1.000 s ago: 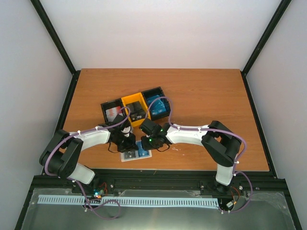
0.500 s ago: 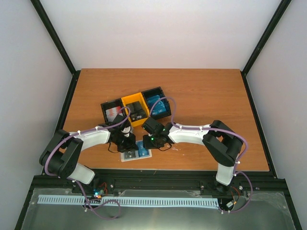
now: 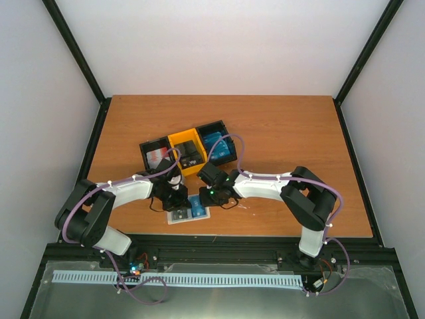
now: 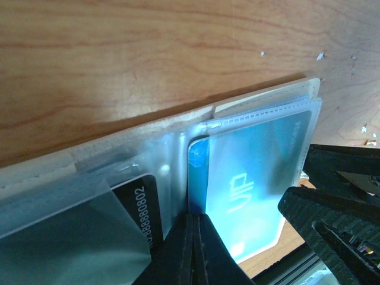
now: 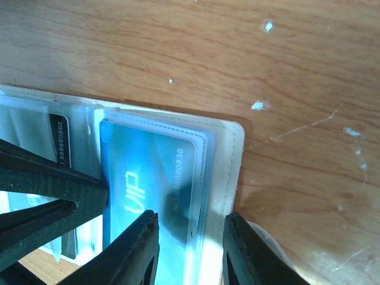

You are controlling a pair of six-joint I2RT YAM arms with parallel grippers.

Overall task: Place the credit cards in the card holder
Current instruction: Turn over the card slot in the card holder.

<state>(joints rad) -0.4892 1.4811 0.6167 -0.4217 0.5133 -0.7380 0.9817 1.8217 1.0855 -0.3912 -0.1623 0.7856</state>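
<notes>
Right gripper, jaws parted, had edged over the blue card, seemingly almost seated in the card holder; closed left gripper pinned its fold.

The table was brown wood with a smooth top. It had tiny white specks and thin scratches on it. Behind the table stood a plain white wall. Two side walls stood to the left and right of the table, white too. Black posts ran up from the table's back corners. A black metal bar ran along the table's front edge. In front of that lay a grey metal shelf with a long white strip full of little slots. Soft light made the table shine a bit.
</notes>
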